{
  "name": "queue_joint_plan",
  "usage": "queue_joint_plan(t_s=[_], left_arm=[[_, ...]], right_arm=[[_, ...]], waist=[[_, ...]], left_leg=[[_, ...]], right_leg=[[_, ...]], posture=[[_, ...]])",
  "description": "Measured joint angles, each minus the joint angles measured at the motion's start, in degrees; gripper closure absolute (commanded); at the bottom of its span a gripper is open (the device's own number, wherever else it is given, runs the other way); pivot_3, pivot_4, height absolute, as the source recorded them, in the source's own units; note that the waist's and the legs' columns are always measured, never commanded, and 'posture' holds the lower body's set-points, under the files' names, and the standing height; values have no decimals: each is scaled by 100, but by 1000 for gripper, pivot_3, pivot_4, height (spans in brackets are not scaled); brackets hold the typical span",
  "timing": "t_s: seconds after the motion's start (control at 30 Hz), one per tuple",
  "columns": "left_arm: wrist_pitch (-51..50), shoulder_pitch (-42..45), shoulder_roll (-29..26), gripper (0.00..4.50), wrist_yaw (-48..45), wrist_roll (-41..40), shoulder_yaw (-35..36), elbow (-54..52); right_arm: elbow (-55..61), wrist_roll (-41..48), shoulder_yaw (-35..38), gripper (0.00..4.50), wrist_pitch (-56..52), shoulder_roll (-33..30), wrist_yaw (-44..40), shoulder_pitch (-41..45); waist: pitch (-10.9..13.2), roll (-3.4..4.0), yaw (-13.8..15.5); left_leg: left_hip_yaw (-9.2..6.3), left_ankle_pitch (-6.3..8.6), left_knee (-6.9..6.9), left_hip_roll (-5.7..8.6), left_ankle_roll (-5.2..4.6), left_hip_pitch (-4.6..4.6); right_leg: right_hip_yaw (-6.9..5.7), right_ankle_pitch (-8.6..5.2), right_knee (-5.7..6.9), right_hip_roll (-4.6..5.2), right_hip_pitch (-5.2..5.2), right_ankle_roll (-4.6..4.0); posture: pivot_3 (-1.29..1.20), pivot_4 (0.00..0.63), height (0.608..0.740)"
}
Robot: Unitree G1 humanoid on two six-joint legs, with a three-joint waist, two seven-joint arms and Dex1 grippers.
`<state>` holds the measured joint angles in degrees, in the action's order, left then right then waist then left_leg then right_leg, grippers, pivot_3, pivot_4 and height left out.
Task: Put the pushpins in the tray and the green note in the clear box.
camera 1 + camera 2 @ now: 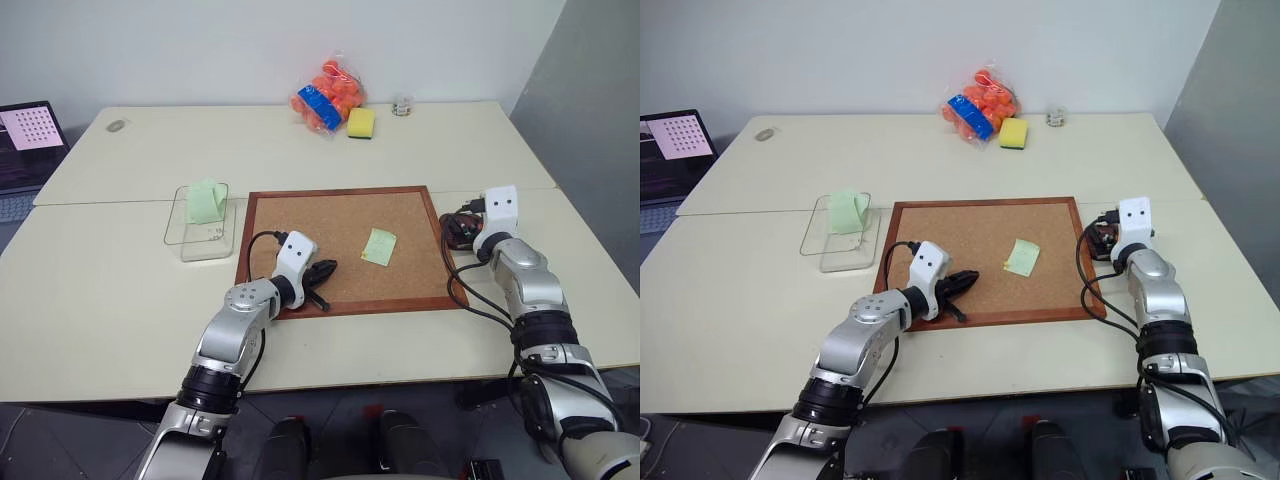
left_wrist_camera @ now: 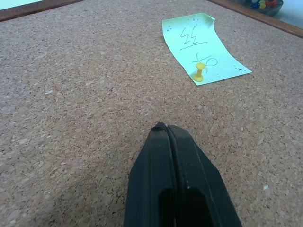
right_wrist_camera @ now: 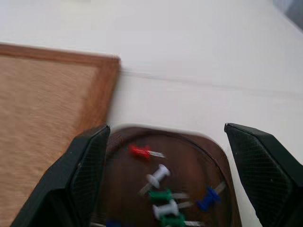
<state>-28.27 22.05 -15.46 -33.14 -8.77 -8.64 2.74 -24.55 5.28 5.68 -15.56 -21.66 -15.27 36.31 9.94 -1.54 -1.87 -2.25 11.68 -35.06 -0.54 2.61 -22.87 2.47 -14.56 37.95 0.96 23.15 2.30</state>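
The green note (image 1: 379, 246) lies on the cork board, held by one yellow pushpin (image 2: 199, 73). My left gripper (image 2: 165, 130) rests shut and empty on the cork, near the board's front edge, with the note ahead of it to the right. The dark wooden tray (image 3: 189, 156) sits just off the board's right side and holds several pushpins, among them a red one (image 3: 139, 152), white, green and blue. My right gripper (image 3: 165, 130) hovers open over the tray, nothing between its fingers. The clear box (image 1: 186, 238) stands left of the board.
The wood-framed cork board (image 1: 300, 225) fills the table's middle. A mint-green folded paper (image 1: 206, 200) leans inside the clear box. At the back are a bag of orange items (image 1: 328, 95), a yellow sponge (image 1: 361, 122) and a small jar (image 1: 402, 104). A laptop (image 1: 25, 140) sits far left.
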Motion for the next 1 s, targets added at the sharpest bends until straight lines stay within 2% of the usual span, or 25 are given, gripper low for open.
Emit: queue_joint_plan(t_s=[0.17,0.3,0.47,0.63,0.87,1.0], left_arm=[[12,18,0,4500,-2,0,0,21],[14,26,1,4500,-3,0,-6,33],[13,27,0,4500,-3,0,-5,52],[14,33,6,4500,-4,0,-12,52],[11,4,6,4500,15,1,-8,9],[9,-48,0,4500,60,0,10,-49]], right_arm=[[1195,430,-166,394,-251,-116,-1024,-332],[1874,910,-591,394,-567,-137,-2001,-784],[2144,992,-1102,394,-680,100,-2451,-906],[1515,847,-1388,394,-499,604,-2387,-679],[331,429,-1563,394,-20,875,-2318,-286],[-55,256,-1597,978,328,909,-2358,-180]], waist=[[0,0,3],[0,0,3],[0,-1,1],[0,-1,3],[0,-1,2],[0,-1,0]], left_leg=[[-2,0,0,-1,0,0],[-4,0,0,-1,0,0],[-4,0,-2,-2,0,4],[-4,0,-3,-1,0,2],[-4,0,-1,-3,0,2],[-3,0,-1,-3,0,2]], right_leg=[[-3,0,0,0,-1,0],[-5,0,-1,-1,-2,1],[-4,0,1,-1,-2,2],[-5,1,2,-1,-1,2],[-5,1,1,-1,0,0],[-3,1,1,-1,1,0]], posture=[[0,150,740],[0,150,740],[0,150,740],[0,150,740],[0,150,740],[0,150,740]])
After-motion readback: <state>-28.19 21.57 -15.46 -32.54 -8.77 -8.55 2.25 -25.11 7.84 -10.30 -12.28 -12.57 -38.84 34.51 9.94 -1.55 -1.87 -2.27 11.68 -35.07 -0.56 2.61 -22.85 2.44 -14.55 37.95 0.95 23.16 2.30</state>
